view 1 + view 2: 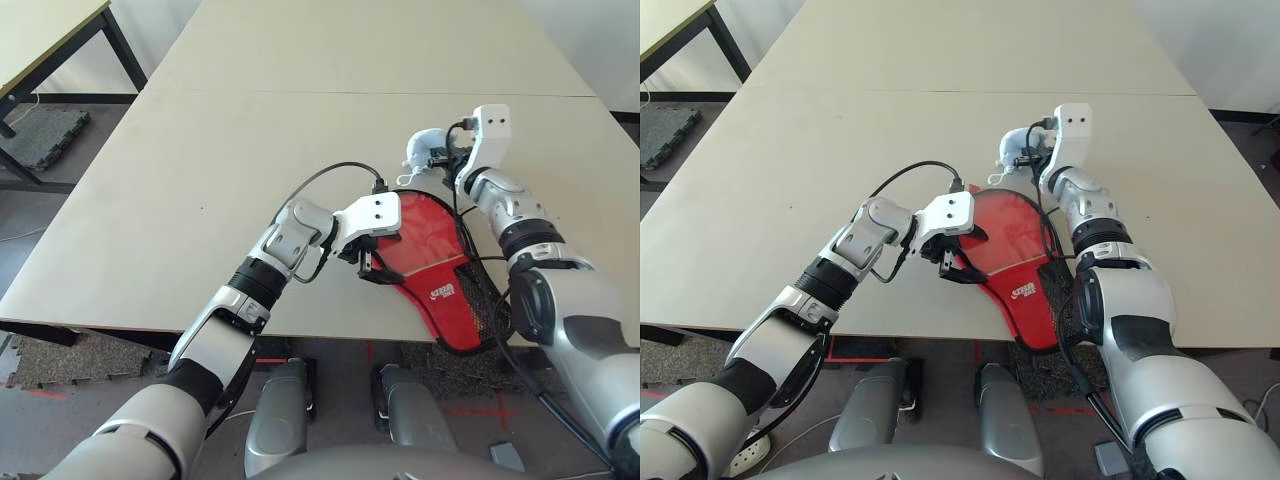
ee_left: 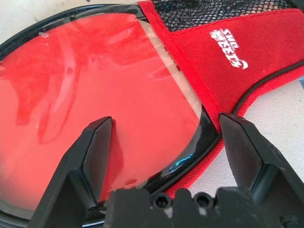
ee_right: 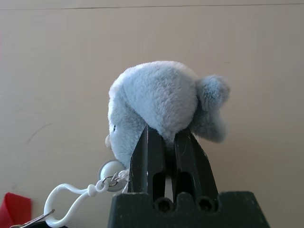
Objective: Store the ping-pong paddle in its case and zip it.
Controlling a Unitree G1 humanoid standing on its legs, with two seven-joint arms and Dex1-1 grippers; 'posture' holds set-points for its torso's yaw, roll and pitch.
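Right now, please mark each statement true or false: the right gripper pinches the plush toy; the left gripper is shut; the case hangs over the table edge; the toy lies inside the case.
1. The right gripper pinches the plush toy. True.
2. The left gripper is shut. False: its fingers stand wide apart over the case.
3. The case hangs over the table edge. True.
4. The toy lies inside the case. False: it is beyond the case's far end.

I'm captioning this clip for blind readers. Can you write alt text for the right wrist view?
The right gripper, fingers shut, pinches the underside of a grey plush toy animal held above the beige table. A white clasp on a small ring hangs from the toy, and a bit of the red case shows at the corner.
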